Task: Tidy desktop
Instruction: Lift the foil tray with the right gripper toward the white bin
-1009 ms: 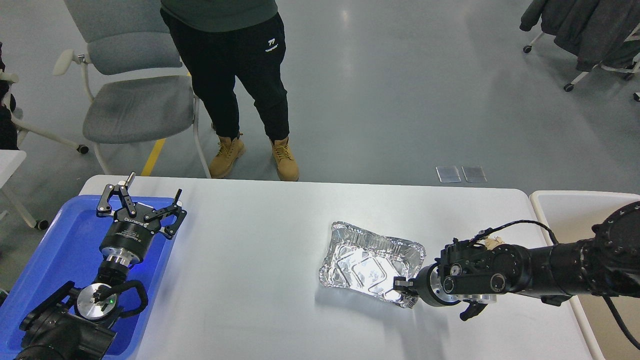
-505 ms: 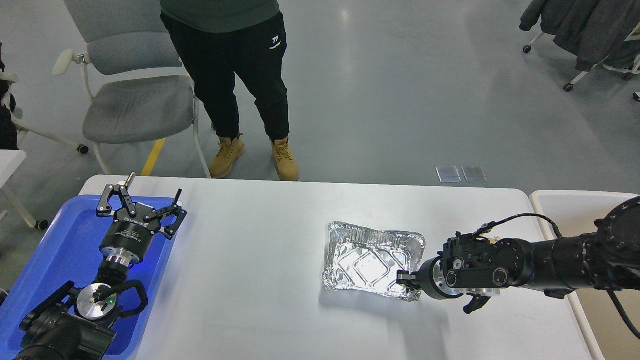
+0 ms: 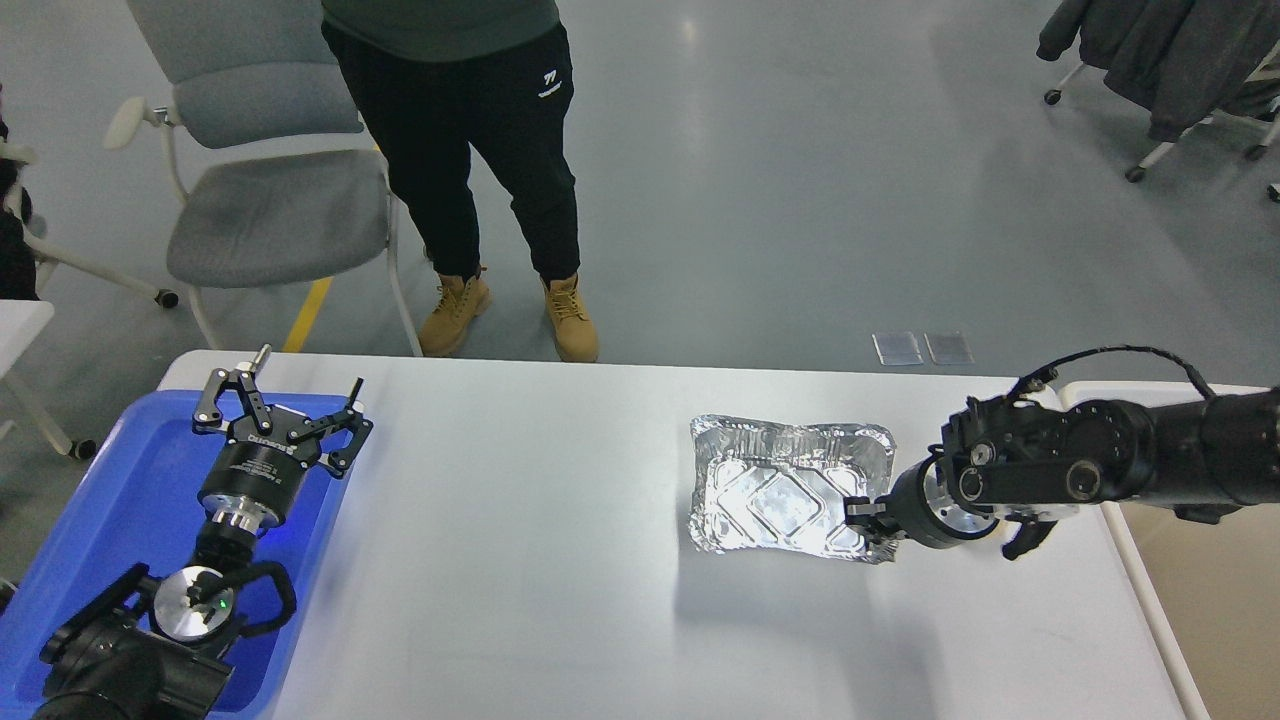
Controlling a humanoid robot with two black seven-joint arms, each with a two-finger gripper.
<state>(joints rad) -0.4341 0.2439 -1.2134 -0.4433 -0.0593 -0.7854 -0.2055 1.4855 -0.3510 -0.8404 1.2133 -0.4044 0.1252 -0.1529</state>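
The desktop is a wide white-grey tabletop with rounded corners. A crumpled silver foil tray is held above its right half, casting a shadow below. My right gripper is shut on the foil tray's near right rim and holds it lifted. My left gripper is open and empty, fingers spread, over the back edge of the blue plastic tray at the left.
A beige, white-rimmed bin stands off the desktop's right edge. A person in tan boots stands behind the desktop's far edge beside a grey chair.
My right gripper has lifted the foil tray and carried it to the right and back, toward the bin. The left arm has not moved.
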